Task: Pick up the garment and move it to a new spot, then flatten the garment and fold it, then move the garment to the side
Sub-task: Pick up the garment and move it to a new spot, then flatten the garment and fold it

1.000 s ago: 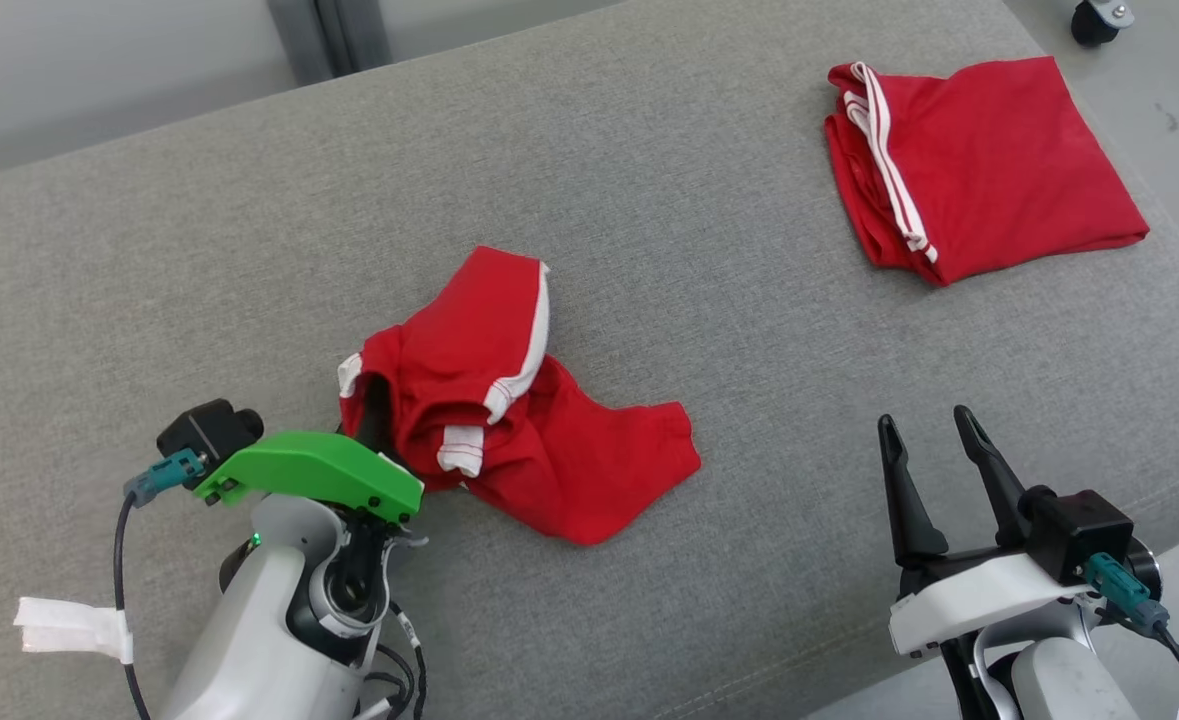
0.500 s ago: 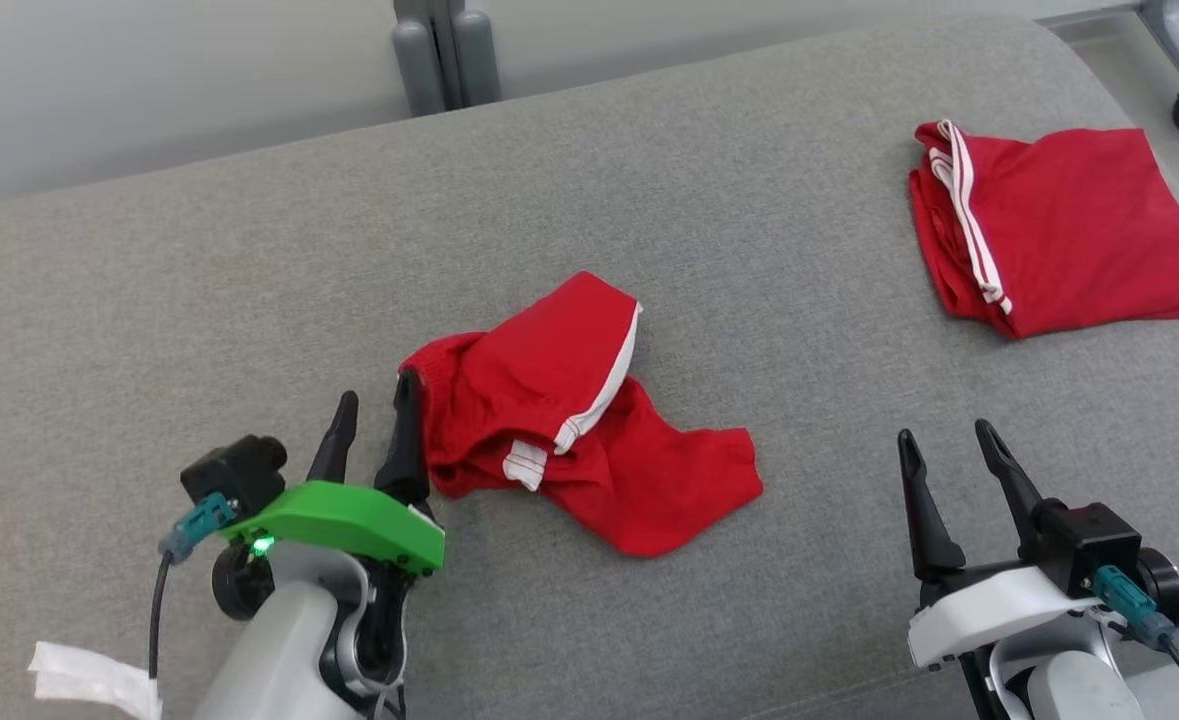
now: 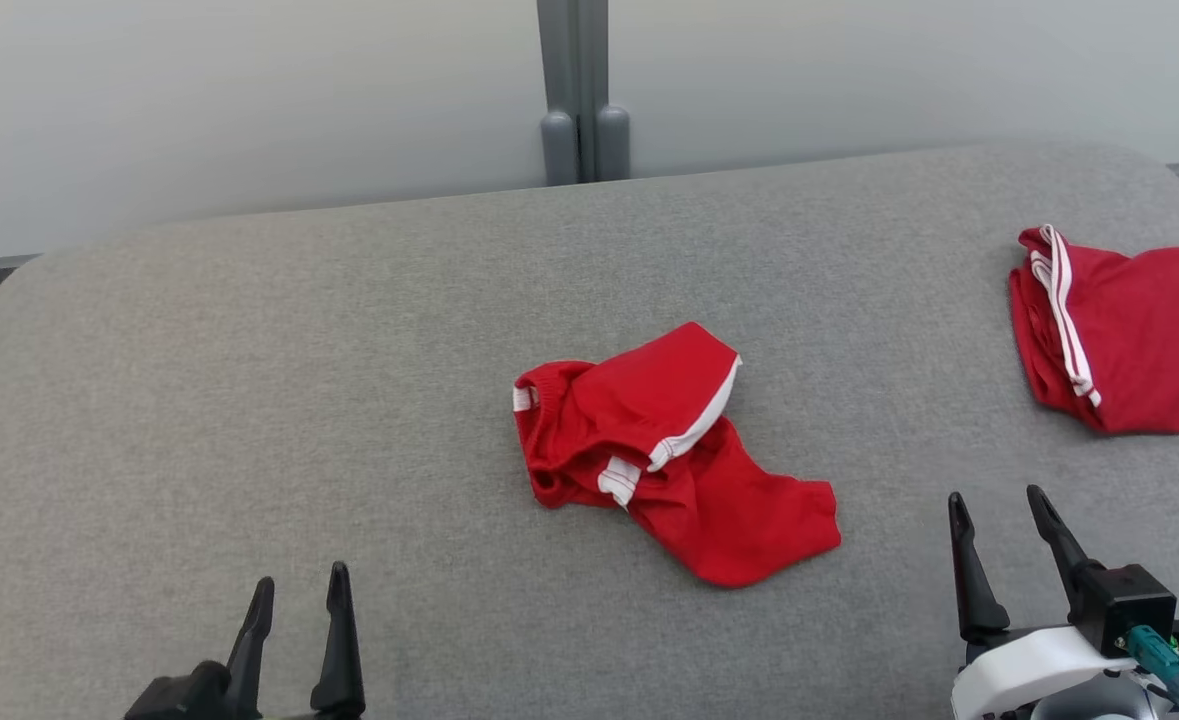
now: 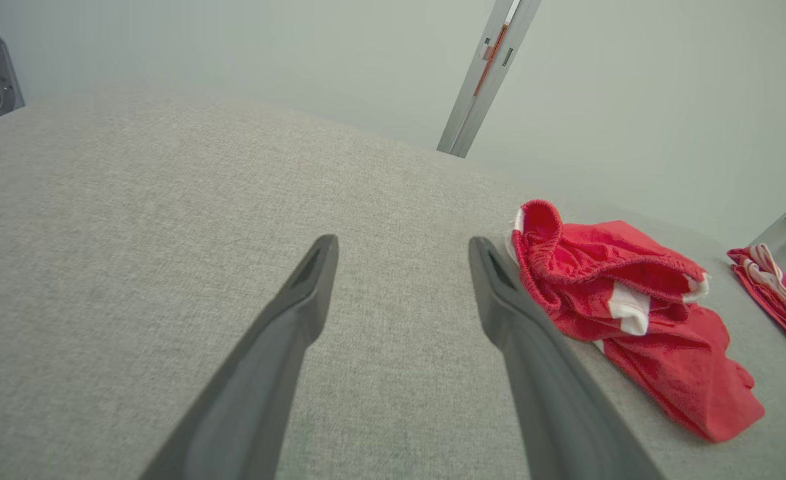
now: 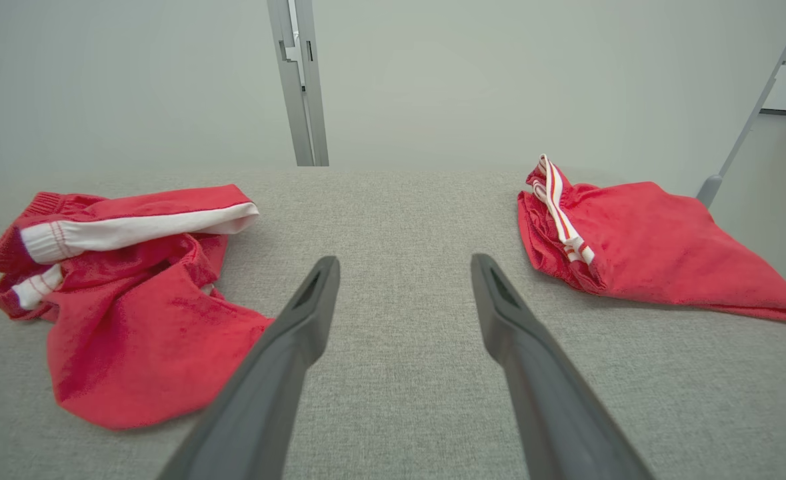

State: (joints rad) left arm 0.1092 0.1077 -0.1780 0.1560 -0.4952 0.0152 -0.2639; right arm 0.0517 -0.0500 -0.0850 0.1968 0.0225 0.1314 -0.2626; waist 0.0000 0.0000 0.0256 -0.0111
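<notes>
Red shorts (image 3: 669,450) w/ white trim lie crumpled approx. mid-way across the grey fabric surface (image 3: 249,400); elastic waistband bunched at the robot's left end, one leg flopped over the top w/ its white hem showing, the rest spread flat toward the near right; nothing touching them.

Left gripper (image 3: 303,576) sits low at the near left edge in head view, fingers apart, empty, pointing away from the robot; well apart from the shorts, which lie ahead and to its right; in left wrist view the shorts' waistband end shows just past the right-hand fingertip, but no contact visible.

Right gripper (image 3: 995,495) at the near right, fingers also spread, nothing between them; hangs over bare fabric; in right wrist view the shorts lie off to the left of the fingers and a folded red garment (image 3: 1129,340) w/ white stripes lies to the right, gap of bare grey between the two.

Folded red garment rests near the far right end of the surface, striped edge toward the centre, partly cut off by the head view's edge.

Behind the surface: pale wall (image 3: 249,100) and an upright grey post (image 3: 579,90).
</notes>
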